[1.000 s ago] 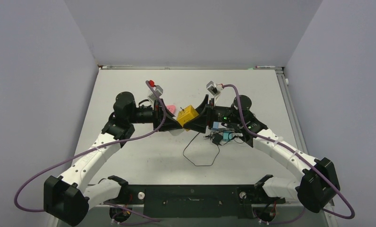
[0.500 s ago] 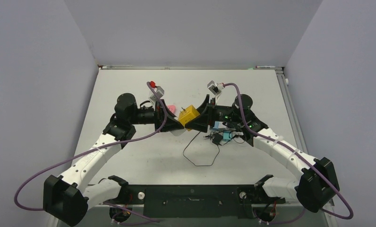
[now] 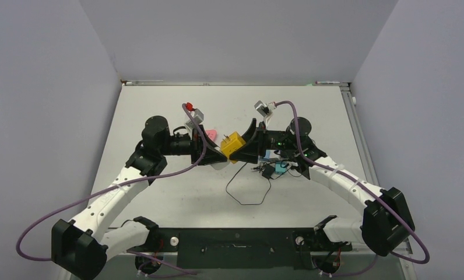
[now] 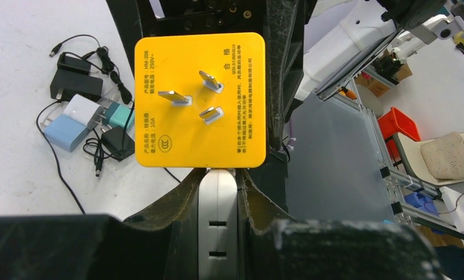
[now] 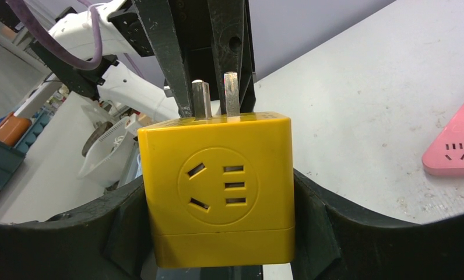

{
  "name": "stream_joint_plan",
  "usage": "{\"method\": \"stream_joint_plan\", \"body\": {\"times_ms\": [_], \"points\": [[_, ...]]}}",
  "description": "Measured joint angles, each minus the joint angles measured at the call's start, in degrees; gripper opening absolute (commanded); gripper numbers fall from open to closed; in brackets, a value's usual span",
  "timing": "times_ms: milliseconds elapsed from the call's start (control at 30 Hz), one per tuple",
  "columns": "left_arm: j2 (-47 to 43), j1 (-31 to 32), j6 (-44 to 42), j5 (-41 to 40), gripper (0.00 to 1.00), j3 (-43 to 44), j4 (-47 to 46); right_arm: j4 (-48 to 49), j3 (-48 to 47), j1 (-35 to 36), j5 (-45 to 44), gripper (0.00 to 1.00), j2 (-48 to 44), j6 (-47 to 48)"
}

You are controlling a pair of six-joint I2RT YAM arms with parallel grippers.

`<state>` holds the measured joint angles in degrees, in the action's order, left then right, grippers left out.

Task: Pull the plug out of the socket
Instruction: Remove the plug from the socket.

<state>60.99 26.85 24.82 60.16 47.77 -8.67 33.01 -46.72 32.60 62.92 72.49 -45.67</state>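
A yellow cube socket point(image 3: 232, 145) is held above the table's middle between both arms. My right gripper point(image 3: 241, 150) is shut on its sides; in the right wrist view the cube point(image 5: 221, 192) fills the space between the fingers point(image 5: 320, 221), with metal prongs point(image 5: 213, 96) on its top. My left gripper point(image 3: 215, 155) is shut on a white plug point(image 4: 218, 224), whose end butts against the cube's lower edge point(image 4: 200, 99). I see no gap between plug and cube.
A pink power strip point(image 3: 210, 135) lies behind the left gripper and shows in the right wrist view point(image 5: 454, 149). A cluster of small chargers point(image 3: 274, 167) and a black cable loop point(image 3: 248, 193) lie under the right arm; the chargers also show in the left wrist view point(image 4: 87, 114).
Both arms have shifted slightly, the left wrist a little right and the right wrist a little left. The cube and plug stay held together.
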Motion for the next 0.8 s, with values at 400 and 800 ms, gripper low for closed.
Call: {"method": "stream_joint_plan", "body": {"times_ms": [400, 800], "points": [[1.9, -1.79, -1.36, -2.93, 0.0, 1.36, 5.18, -15.8, -3.26, 2.84, -9.77, 0.05, -2.8, 11.72], [1.92, -2.69, 0.35, -1.9, 0.0, 1.33, 4.9, -19.78, -4.07, 4.87, -14.88, 0.05, -4.37, 15.41]]}}
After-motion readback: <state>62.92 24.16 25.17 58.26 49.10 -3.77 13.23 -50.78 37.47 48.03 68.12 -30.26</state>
